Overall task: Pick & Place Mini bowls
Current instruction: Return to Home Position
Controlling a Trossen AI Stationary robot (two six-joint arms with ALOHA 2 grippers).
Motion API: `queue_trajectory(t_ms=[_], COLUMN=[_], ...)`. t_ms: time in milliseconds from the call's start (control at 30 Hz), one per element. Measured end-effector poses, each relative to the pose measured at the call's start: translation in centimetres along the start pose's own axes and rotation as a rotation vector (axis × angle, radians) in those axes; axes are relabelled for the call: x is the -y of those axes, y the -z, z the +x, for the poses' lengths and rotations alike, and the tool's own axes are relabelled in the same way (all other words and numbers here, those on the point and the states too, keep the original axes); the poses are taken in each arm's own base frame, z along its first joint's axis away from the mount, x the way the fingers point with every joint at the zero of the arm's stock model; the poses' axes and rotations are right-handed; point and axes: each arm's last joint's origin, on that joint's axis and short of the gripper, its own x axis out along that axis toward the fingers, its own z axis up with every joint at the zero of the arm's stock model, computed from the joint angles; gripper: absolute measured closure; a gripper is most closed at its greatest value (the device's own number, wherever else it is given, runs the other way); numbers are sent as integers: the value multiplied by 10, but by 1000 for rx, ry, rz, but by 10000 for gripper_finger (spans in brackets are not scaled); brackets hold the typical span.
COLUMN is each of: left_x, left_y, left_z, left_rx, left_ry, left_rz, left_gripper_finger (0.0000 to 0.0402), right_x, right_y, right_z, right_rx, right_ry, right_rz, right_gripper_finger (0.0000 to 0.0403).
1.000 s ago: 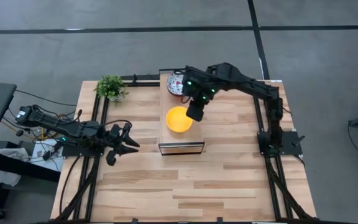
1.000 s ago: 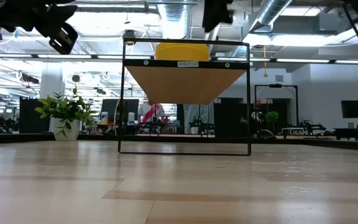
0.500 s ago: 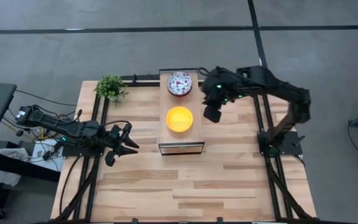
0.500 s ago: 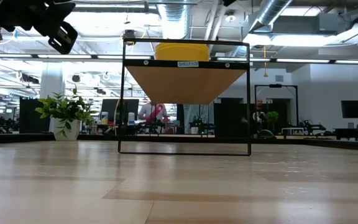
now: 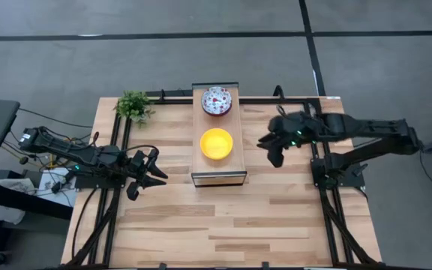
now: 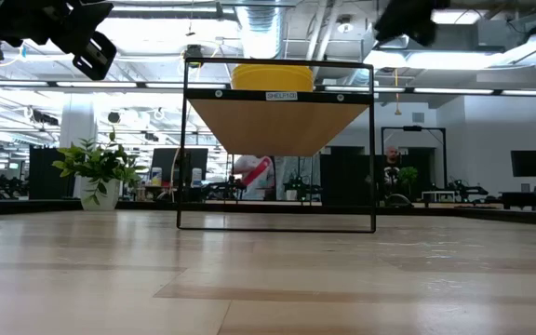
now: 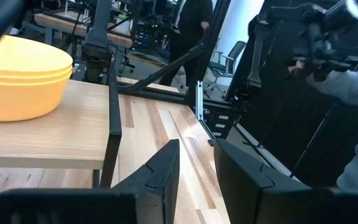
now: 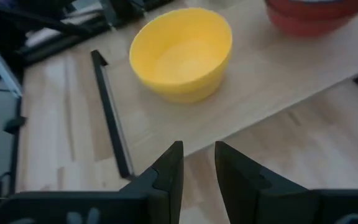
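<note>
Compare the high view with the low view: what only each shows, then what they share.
Only high: the white bowl with red-and-blue speckles at the wooden shelf's far end. Only low: the shelf's underside and the room behind. Both: the round yellow bowl stack on the shelf, the green potted plant, the left gripper and the right gripper, both clear of the shelf.
</note>
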Motion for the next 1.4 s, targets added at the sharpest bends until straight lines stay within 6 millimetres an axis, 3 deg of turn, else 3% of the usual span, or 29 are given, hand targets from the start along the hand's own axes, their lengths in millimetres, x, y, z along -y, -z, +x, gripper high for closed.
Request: queue_trajectory(t_ms=[267,600,967,1267,1400], left_x=[0,-1,-1,-3,-5], left_y=[0,-1,-2,-2,1], left_z=[0,0,0,0,-2], left_rx=[1,15,25,42,47], left_ry=[-2,-32,-49,-113,-127], left_rz=[7,17,20,45,45], left_gripper_finger=[302,302,302,302,302], right_x=[9,25,39,45,47], right_y=[61,112,160,188,192], right_z=[-8,-20,-4,19,20], right_rx=[156,271,364,454,445], right_ry=[-113,-138,-211,-234,-230], right_rz=[75,106,204,230,237], right_gripper_finger=[322,322,322,322,322])
